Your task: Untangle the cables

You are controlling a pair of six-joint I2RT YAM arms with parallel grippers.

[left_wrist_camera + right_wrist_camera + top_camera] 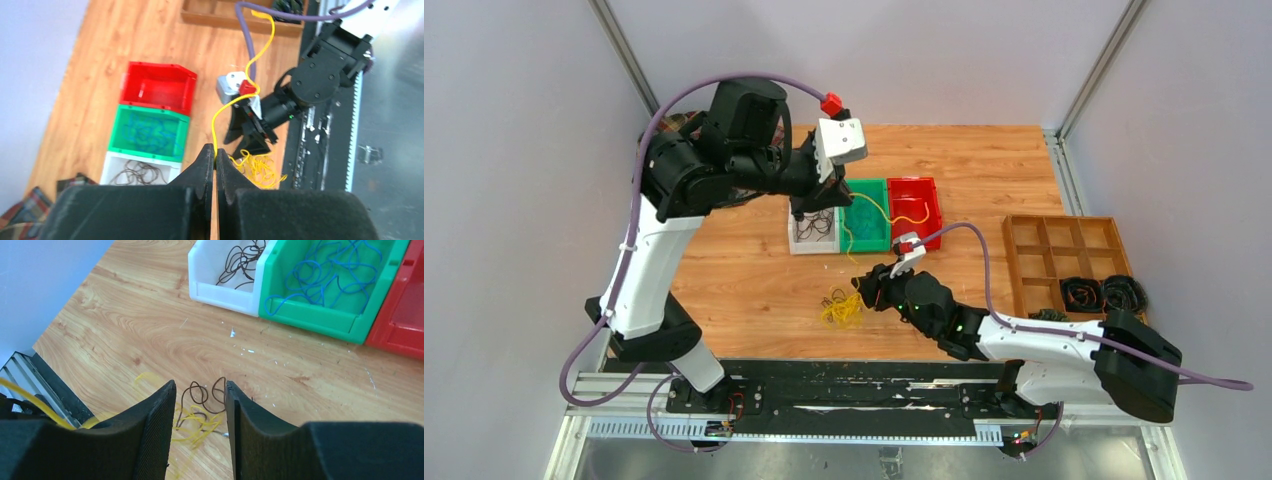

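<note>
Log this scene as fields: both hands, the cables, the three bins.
left hand: shut on a yellow cable, raised off the table
right hand: open, low over the pile
pile: yellow and black cables tangled on the table
white bin: black cables
green bin: blue cables
red bin: beside the green bin

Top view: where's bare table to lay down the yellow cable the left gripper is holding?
For the yellow cable: the table is bare left of the tangled pile, on the near side of the white bin, and behind the red bin toward the far edge. Crowded: the pile itself, under the right gripper.
</note>
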